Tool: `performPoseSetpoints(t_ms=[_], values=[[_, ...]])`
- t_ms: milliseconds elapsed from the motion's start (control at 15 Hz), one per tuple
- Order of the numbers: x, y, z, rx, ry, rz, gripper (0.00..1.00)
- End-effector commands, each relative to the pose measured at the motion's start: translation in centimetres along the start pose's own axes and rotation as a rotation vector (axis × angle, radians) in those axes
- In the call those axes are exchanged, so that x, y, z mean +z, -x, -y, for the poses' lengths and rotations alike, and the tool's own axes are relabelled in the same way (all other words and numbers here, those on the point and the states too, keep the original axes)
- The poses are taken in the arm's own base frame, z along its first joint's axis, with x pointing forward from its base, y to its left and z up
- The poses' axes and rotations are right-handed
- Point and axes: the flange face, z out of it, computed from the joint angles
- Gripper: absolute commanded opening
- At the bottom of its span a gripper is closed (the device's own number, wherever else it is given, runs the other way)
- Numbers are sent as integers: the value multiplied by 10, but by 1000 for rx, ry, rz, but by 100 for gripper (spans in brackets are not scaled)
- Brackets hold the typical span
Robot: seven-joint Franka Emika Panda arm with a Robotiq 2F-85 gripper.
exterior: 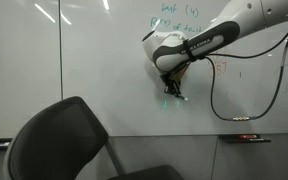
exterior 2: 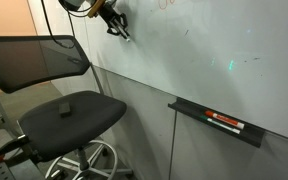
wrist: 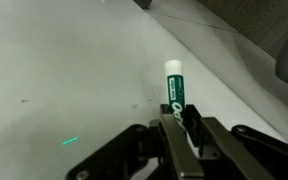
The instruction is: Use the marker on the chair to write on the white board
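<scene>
Background is basically one big white board [exterior: 84,60], glossy, with green handwriting [exterior: 174,22] near the top. Down in the far left corner is the black chair [exterior: 59,135], curved backrest facing the camera. In an exterior view its seat [exterior 2: 84,120] has a small dark lump [exterior 2: 63,104] on it, no idea what that is.

Moving right, the arm [exterior: 234,30] comes in from the upper right and the gripper [exterior: 171,85] sits right up at the board, just under the handwriting. Its jaws are clamped on the marker [wrist: 174,95], so the marker is off the chair and in the grip. The wrist view shows it best: a white and green barrel sticking out past the fingers [wrist: 209,140], over the board surface. Can't tell if the tip actually touches the board. There's a small green mark [wrist: 71,140] on the board left of it in that view.

A black cable [exterior: 213,95] hangs in a loop just right of the gripper. Further right, low on the wall, a dark tray [exterior 2: 184,108] holds a few short reddish and dark sticks [exterior 2: 226,123].
</scene>
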Motion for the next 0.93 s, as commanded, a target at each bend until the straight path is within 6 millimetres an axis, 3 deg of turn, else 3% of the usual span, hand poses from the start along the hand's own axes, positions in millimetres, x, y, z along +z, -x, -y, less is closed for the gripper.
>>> performPoseSetpoints(t_ms=[0,467,867], values=[[-12,10,-24,-33,-12,5,8],[6,31,-48,-48,-128,98,8],[-1,22,-55,-25,-112,82,8]])
